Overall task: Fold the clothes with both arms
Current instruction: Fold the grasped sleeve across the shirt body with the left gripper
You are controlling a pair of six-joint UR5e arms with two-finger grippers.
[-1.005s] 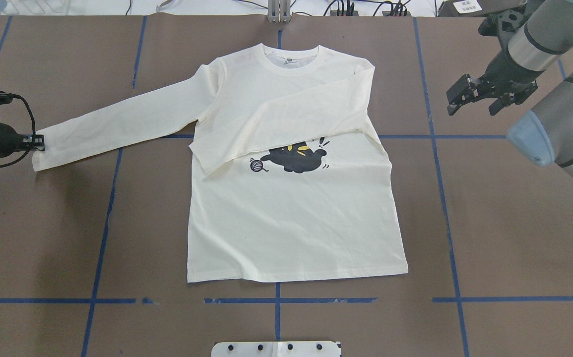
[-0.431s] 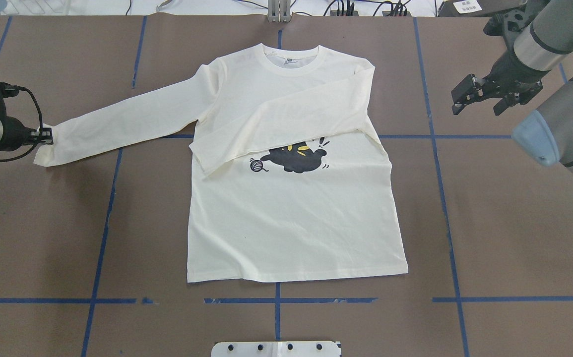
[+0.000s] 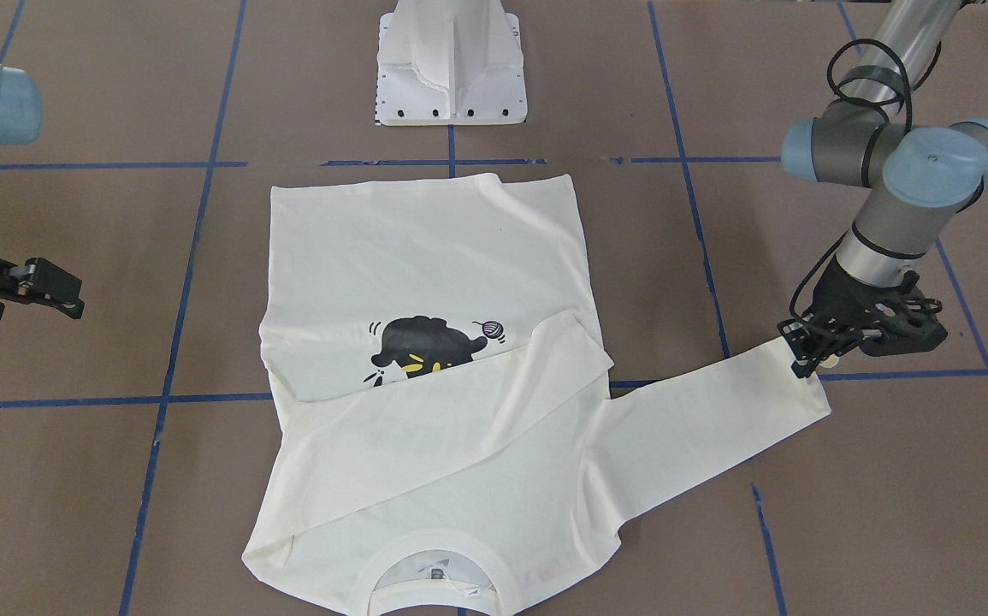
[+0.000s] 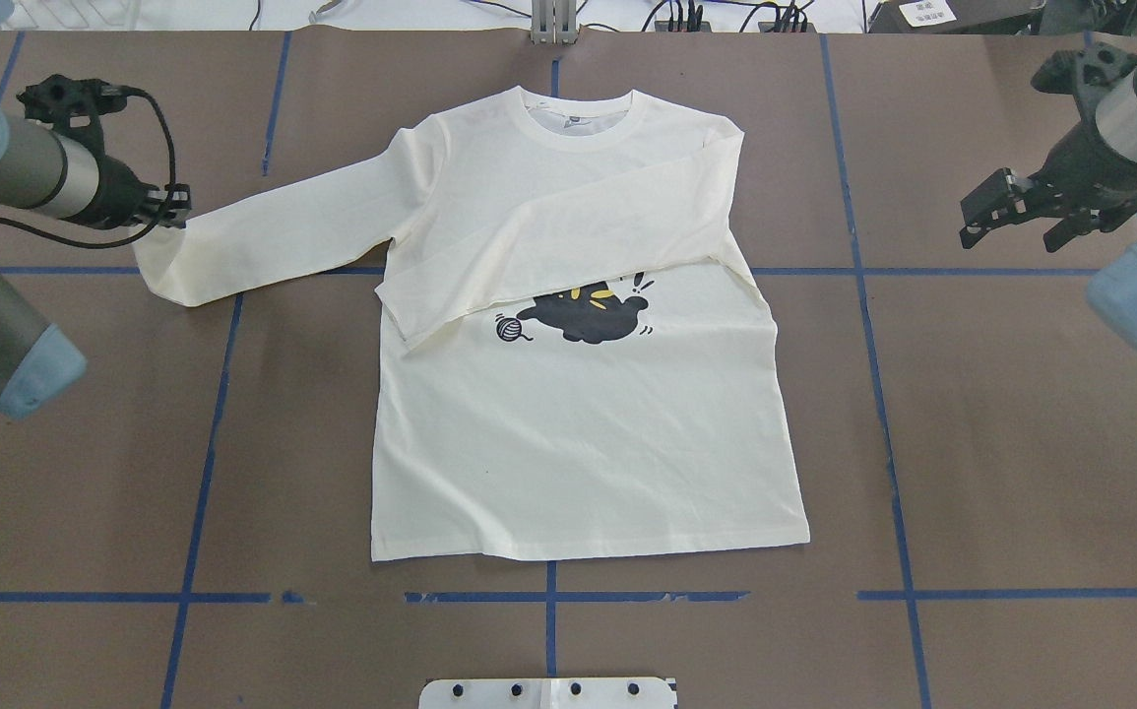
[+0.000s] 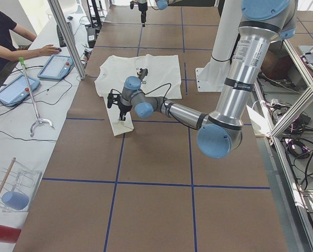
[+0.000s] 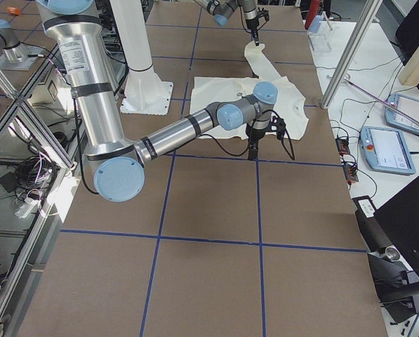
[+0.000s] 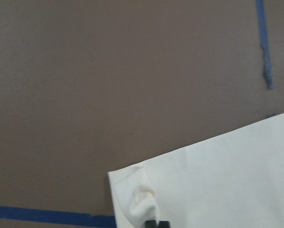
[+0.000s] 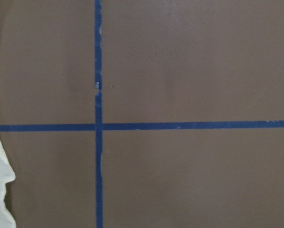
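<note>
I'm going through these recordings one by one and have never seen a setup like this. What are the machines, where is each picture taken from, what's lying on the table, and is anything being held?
Two robot arms, each ending in a two-finger gripper, work at a brown table marked with blue tape. One picture looks down from behind the robot. One faces it from across the table, so the sides are mirrored. Two look along the table from its ends, and two come from cameras on the wrists.

A cream T-shirt with a black cat print lies flat, with one sleeve folded across the chest. The left gripper is shut on the cuff of the other sleeve, and that end is lifted off the table. The right gripper is open and empty, off to the shirt's side. Its wrist camera shows mostly bare table.
</note>
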